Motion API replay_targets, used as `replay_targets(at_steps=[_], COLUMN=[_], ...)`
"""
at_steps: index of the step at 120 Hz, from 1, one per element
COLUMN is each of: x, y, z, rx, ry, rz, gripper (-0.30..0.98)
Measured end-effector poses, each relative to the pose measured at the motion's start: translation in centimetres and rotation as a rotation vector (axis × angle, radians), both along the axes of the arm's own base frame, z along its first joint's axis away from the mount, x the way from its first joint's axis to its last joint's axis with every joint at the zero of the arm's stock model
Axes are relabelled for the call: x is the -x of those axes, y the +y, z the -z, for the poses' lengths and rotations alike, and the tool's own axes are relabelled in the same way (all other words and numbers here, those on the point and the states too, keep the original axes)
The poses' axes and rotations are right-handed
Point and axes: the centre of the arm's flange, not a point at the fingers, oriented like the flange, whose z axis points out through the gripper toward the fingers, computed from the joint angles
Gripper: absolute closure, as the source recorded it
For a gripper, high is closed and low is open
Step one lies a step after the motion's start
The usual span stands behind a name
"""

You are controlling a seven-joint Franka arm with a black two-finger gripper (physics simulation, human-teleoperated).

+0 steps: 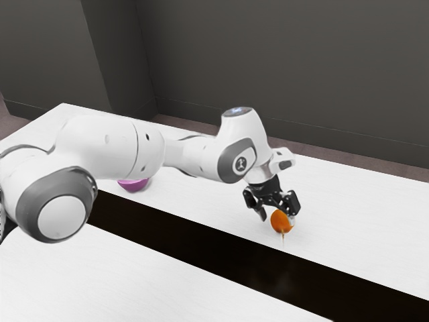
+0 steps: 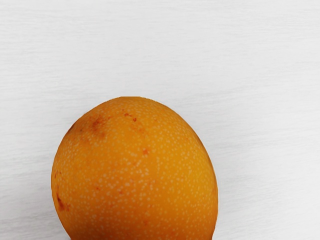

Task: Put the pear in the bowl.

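We hold our end effector (image 1: pixel 277 215) low over the pear (image 1: pixel 281 222), released, its fingers apart.
In the exterior view our arm (image 1: pixel 194 156) stretches from the left, bends at the wrist right of centre and points steeply down at the table (image 1: pixel 348 228); the pear sits below and partly between our fingers, well apart from the purple bowl (image 1: pixel 133 186) left of centre.
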Motion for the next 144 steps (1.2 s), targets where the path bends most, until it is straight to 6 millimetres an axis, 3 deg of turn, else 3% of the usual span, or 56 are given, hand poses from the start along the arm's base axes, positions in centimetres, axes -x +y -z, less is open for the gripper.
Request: replay_targets(at_steps=[51,104,126,144], x=[-0.9,-1.2,-1.6,-2.1], y=[-0.3,-0.6,-0.1,2.3], z=[2.8,2.6,0.5,-1.7], rx=[-0.005,0.001,-0.015,-0.045], ry=[-0.102,-0.146,-0.184,-0.215], rz=[-0.016,-0.023,-0.025,-0.057], gripper=[0.1,0.31,0.39,0.46])
